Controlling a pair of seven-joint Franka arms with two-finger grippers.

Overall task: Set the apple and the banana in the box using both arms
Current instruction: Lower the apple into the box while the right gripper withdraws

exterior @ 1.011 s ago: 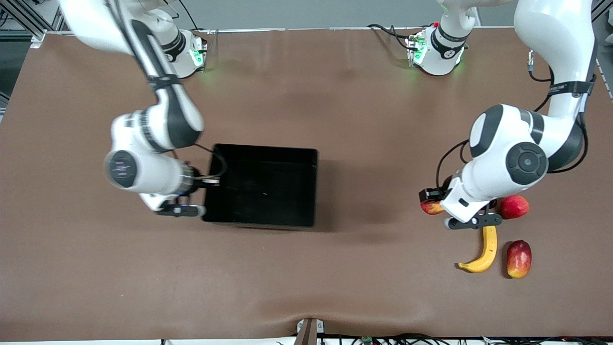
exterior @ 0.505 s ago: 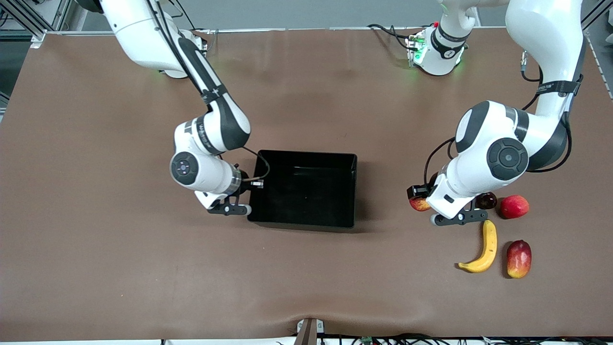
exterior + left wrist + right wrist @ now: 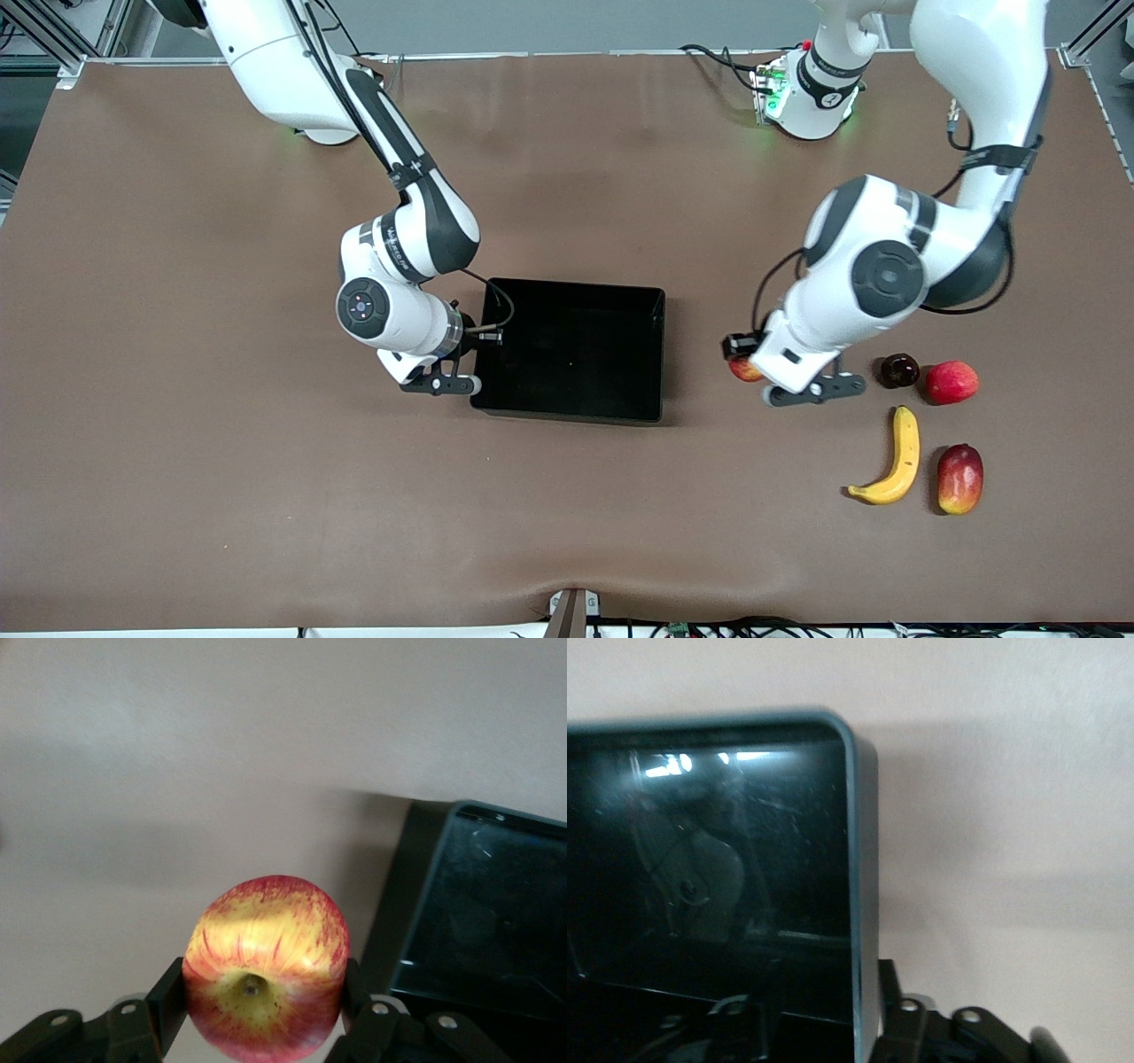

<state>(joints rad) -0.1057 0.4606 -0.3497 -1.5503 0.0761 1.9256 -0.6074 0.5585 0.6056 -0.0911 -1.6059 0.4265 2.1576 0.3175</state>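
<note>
The black box [image 3: 576, 347] sits mid-table. My right gripper [image 3: 476, 353] is letting go of the box's wall at the right arm's end, one finger inside and one outside; the right wrist view shows it [image 3: 864, 1014] astride that wall [image 3: 864, 859]. My left gripper [image 3: 753, 369] is shut on the apple [image 3: 742, 370] and holds it over the table between the box and the other fruits. In the left wrist view the apple [image 3: 266, 966] sits between the fingers [image 3: 168, 1005], with the box [image 3: 487, 921] to the right. The banana [image 3: 895, 461] lies on the table toward the left arm's end.
A dark round fruit [image 3: 899, 370] and a pinkish-red round fruit [image 3: 951, 382] lie farther from the front camera than the banana. A red-yellow mango-like fruit [image 3: 960, 478] lies beside the banana.
The right gripper has dragged the box toward the left arm's end. The left gripper has carried the apple away from the other fruits, toward the box.
</note>
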